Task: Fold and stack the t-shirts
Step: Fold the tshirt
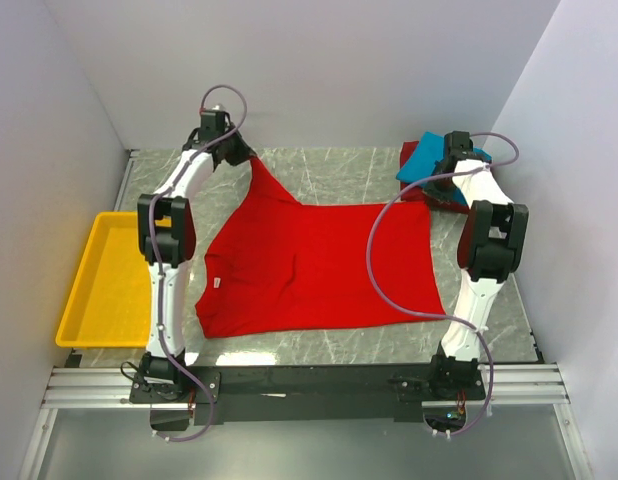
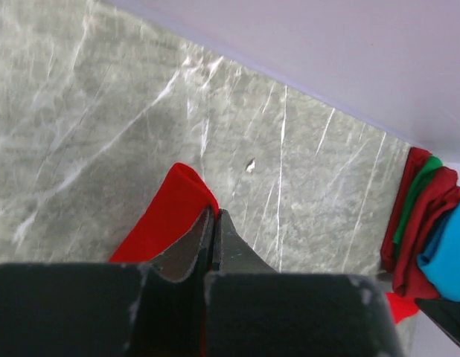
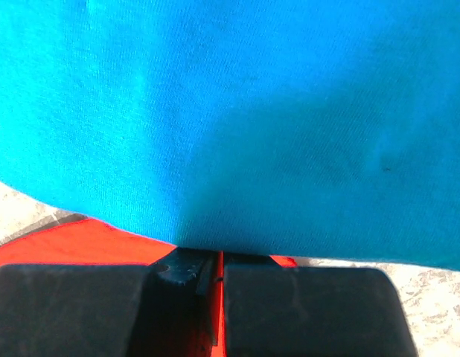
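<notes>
A bright red t-shirt [image 1: 319, 265] lies spread on the marble table, its small white neck label [image 1: 218, 283] at the left. My left gripper [image 1: 245, 155] is shut on the shirt's far left corner and holds it lifted; in the left wrist view that red cloth [image 2: 167, 219] sits pinched at the closed fingertips [image 2: 213, 217]. My right gripper [image 1: 439, 190] is shut on the shirt's far right corner, right beside the turquoise t-shirt [image 1: 427, 160], which rests on a darker red t-shirt [image 1: 409, 152]. In the right wrist view turquoise cloth [image 3: 252, 111] fills the frame, and red cloth [image 3: 74, 242] runs between the closed jaws.
A yellow tray [image 1: 79, 295] stands at the table's left edge. White walls enclose the table on the left, back and right. In the left wrist view the folded pile shows dark red cloth [image 2: 431, 208] with a green strip [image 2: 410, 204].
</notes>
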Controlling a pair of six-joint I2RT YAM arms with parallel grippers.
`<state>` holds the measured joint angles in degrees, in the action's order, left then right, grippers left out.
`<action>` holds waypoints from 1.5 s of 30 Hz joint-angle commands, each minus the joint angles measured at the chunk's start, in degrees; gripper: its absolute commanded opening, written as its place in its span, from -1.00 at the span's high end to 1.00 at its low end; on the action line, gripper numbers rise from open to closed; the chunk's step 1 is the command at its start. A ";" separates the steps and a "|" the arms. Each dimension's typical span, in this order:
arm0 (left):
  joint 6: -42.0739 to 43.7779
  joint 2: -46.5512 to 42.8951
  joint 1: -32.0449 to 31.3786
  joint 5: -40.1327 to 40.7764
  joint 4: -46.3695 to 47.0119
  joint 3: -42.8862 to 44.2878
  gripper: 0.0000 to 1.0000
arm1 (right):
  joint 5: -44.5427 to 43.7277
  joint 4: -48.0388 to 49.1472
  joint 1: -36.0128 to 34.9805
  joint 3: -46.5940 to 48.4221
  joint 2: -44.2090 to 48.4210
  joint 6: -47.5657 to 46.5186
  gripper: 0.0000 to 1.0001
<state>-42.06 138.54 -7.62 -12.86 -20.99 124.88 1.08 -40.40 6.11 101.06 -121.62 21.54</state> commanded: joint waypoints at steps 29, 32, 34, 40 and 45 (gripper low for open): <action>-15.33 -49.06 0.41 -3.40 8.07 -57.02 0.99 | -4.68 5.16 -2.94 -22.12 19.49 -0.71 1.00; -15.24 -52.31 0.32 -3.13 6.94 -59.57 0.99 | -5.82 4.98 -3.03 -23.80 21.34 -0.18 1.00; -14.98 -54.51 0.32 -2.70 5.45 -61.07 0.99 | -6.62 4.81 -3.12 -24.93 22.65 0.08 1.00; -16.29 -61.10 0.32 -3.13 4.12 -65.81 0.99 | -9.17 4.37 -3.21 -27.92 25.38 0.78 1.00; -16.82 -65.93 0.23 -2.69 3.06 -69.85 0.99 | -9.78 4.46 -3.91 -29.69 26.79 1.22 1.00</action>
<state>-58.00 75.77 -7.20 -16.27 -17.43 56.55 -6.48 -36.60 3.07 72.18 -97.45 21.87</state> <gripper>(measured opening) 0.014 0.009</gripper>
